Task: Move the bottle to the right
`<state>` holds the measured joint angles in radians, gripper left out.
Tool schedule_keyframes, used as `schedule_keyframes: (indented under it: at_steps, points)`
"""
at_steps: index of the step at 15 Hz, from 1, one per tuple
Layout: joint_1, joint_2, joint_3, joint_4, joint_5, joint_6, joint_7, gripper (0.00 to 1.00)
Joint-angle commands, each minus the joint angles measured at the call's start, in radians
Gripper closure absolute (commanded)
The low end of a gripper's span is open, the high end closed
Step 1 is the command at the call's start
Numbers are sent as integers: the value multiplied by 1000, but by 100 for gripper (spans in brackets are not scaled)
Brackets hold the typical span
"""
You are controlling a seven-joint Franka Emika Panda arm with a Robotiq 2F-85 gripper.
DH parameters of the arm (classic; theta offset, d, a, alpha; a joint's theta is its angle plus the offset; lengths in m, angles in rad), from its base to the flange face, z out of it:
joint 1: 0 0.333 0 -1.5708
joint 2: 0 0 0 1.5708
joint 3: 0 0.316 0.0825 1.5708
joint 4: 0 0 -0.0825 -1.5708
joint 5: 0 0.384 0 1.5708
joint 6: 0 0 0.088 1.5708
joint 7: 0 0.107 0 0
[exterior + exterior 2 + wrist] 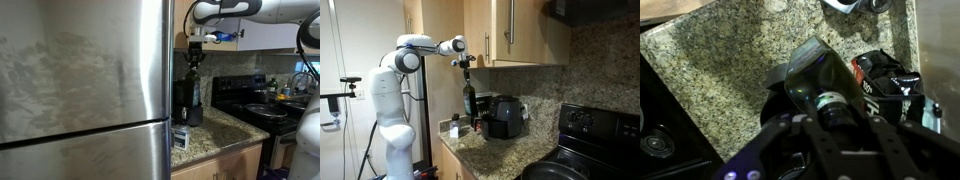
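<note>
Your fingers point(790, 128) hang at the bottle's neck.
The bottle point(470, 103) hangs above the counter point(495, 150), just beside the air fryer point(504, 115). The fingers are clenched on it.

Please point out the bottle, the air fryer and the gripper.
bottle point(470, 104): in an exterior view, middle of its dark body.
air fryer point(504, 116): in an exterior view, its front side.
gripper point(467, 74): in an exterior view, midway between the fingertips.
</note>
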<state>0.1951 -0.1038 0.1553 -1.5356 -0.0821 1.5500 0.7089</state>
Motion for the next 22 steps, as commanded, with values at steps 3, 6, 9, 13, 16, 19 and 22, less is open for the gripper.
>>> schedule_keyframes:
  at_steps: [3, 6, 9, 13, 16, 19, 22]
  points:
    - [-118, -102, -73, -46, 58, 11, 52, 89]
    - [-188, -121, -141, -78, 100, 14, 61, 89]
    - [-247, -119, -204, -98, 148, 14, 62, 89]
    - [-267, -97, -212, -109, 152, 13, 31, 64]
    - [-271, -86, -214, -117, 164, 17, 28, 89]
    - [-303, 4, -248, -75, 174, 37, 81, 89]
    - [-333, 88, -286, -39, 178, 66, 134, 89]
